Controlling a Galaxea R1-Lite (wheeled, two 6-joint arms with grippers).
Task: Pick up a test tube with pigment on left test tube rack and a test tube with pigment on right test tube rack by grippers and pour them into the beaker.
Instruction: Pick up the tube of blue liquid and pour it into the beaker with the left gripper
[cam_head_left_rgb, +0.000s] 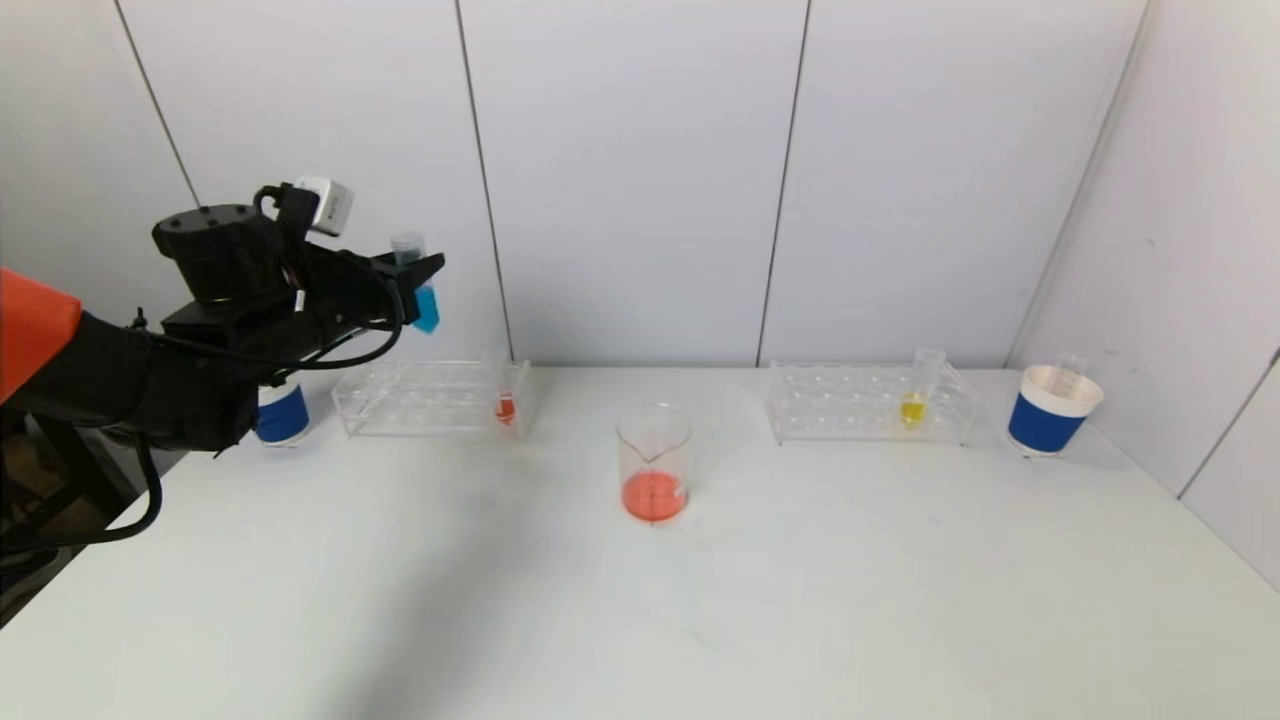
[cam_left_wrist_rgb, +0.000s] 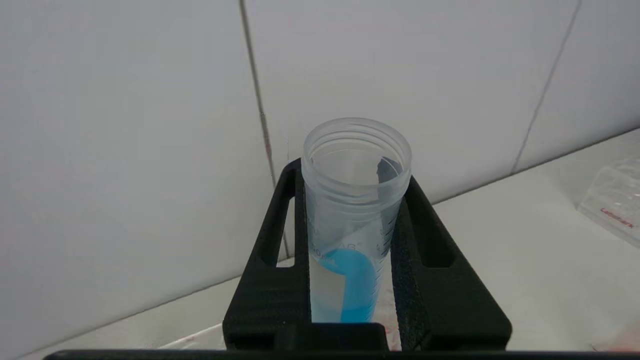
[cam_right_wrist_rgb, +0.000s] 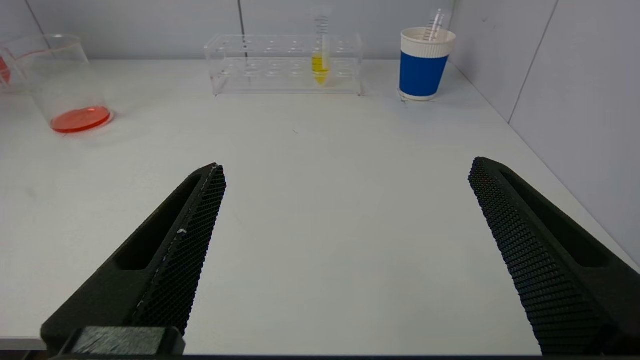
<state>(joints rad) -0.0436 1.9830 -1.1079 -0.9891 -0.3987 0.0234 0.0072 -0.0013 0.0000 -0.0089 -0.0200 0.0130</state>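
Test tube of clear plastic with blue pigment (cam_head_left_rgb: 418, 285), held aloft at far left above the left rack.

Left gripper (cam_head_left_rgb: 415, 280) is clamped on the blue-pigment tube, which stands upright and uncapped over the clear plastic left test tube rack (cam_head_left_rgb: 432, 398); that rack holds a tube with red pigment (cam_head_left_rgb: 505, 402) at its right end. The glass beaker (cam_head_left_rgb: 654, 462), with orange-red liquid in its bottom, sits at the centre of the white table (cam_head_left_rgb: 640, 600), well apart from both racks. The clear right test tube rack (cam_head_left_rgb: 868, 402) carries a tube with yellow pigment (cam_head_left_rgb: 913, 400). Blue-and-white paper cups stand at far left (cam_head_left_rgb: 282, 414) and far right (cam_head_left_rgb: 1054, 410). Right gripper (cam_right_wrist_rgb: 345, 240) hovers low over the near table, jaws spread wide and holding nothing.
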